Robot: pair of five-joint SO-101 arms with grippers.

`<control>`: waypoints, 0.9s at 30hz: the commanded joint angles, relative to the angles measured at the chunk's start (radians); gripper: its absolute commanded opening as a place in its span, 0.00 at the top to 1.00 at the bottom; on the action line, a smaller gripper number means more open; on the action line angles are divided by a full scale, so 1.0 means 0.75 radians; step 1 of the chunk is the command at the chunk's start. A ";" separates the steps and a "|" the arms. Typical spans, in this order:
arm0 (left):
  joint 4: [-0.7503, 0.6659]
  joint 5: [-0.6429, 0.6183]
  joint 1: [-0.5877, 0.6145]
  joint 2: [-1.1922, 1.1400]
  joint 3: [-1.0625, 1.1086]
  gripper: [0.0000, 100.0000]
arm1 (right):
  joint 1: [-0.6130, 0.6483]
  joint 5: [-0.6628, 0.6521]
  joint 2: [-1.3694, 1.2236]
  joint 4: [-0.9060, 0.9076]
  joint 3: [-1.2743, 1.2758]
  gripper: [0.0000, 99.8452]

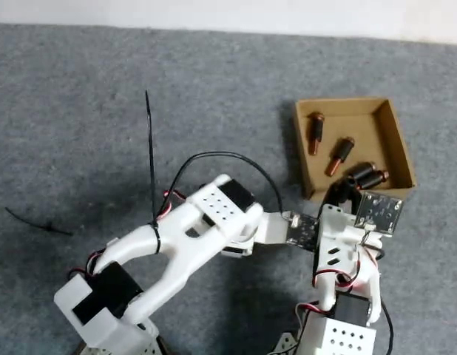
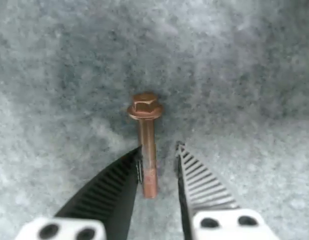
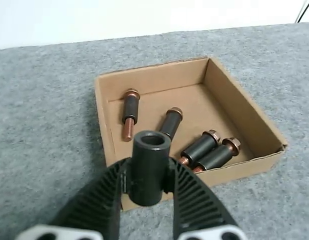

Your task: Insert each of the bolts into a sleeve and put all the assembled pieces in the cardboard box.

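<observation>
Bolt and sleeve, each at its own fingers.
Your left fingers [image 2: 114, 185] stand part open astride the bolt [image 2: 147, 150], which lies flat on the grey table [image 2: 244, 75], one finger touching its shank. Your right fingers [image 3: 194, 195] clamp the upright sleeve [image 3: 149, 165] just beside the cardboard box [image 3: 234, 110], which holds four assembled pieces [image 3: 128, 112].

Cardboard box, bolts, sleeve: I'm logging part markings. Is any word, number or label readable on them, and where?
No readable text. The cardboard box walls are plain; the bolt head and the sleeve between the jaws of the right gripper show no legible marking.
</observation>
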State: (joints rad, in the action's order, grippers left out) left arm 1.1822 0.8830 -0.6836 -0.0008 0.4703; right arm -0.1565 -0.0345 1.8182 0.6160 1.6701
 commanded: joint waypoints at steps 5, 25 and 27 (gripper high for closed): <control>-0.188 -0.014 0.073 0.040 0.085 0.89 | -0.007 0.008 0.028 -0.103 0.097 0.99; -0.395 -0.014 0.089 0.040 0.271 0.90 | -0.005 0.008 0.028 -0.105 0.097 0.99; -0.395 -0.014 0.089 0.040 0.271 0.96 | -0.005 0.008 0.028 -0.107 0.097 0.99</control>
State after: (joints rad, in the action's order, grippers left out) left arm 0.9014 0.8753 -0.6329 0.0054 0.6728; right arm -0.1519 -0.0345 1.8182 0.5639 1.6701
